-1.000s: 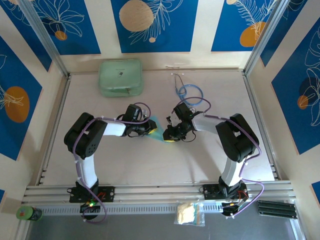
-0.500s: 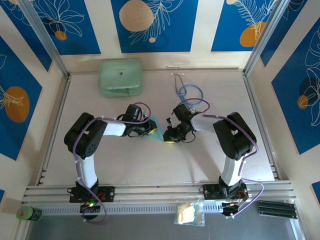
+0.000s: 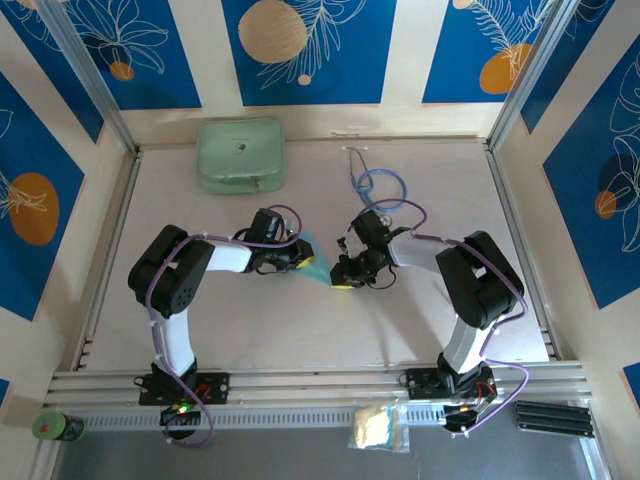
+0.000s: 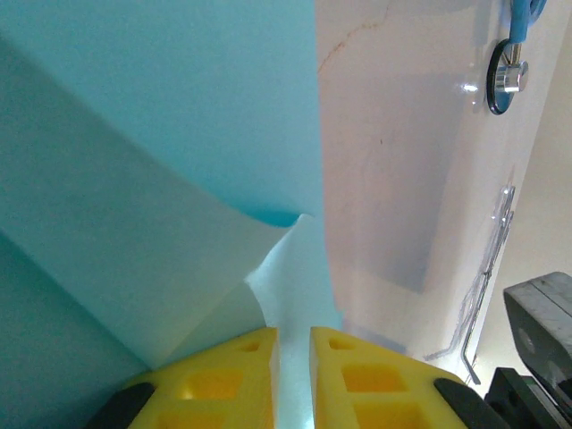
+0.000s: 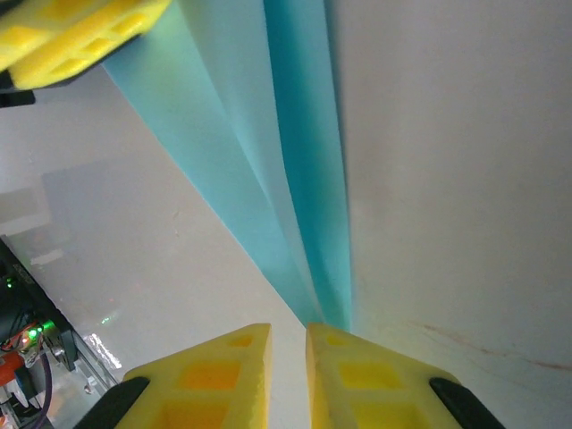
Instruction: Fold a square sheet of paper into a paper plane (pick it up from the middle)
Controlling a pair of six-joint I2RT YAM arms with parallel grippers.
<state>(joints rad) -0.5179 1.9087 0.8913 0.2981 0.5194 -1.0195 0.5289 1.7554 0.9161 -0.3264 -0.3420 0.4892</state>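
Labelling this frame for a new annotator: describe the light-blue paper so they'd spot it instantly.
Start at the pale table in the top view and go to its middle, where the left gripper and right gripper nearly meet. The light-blue paper is the thin, partly folded sheet lying between them, unlike the mint-green case and blue-tubed stethoscope lying farther back.

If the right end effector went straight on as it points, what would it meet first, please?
Probably the light-blue paper just by the right end effector's fingertips; the left end effector lies beyond, leftward.
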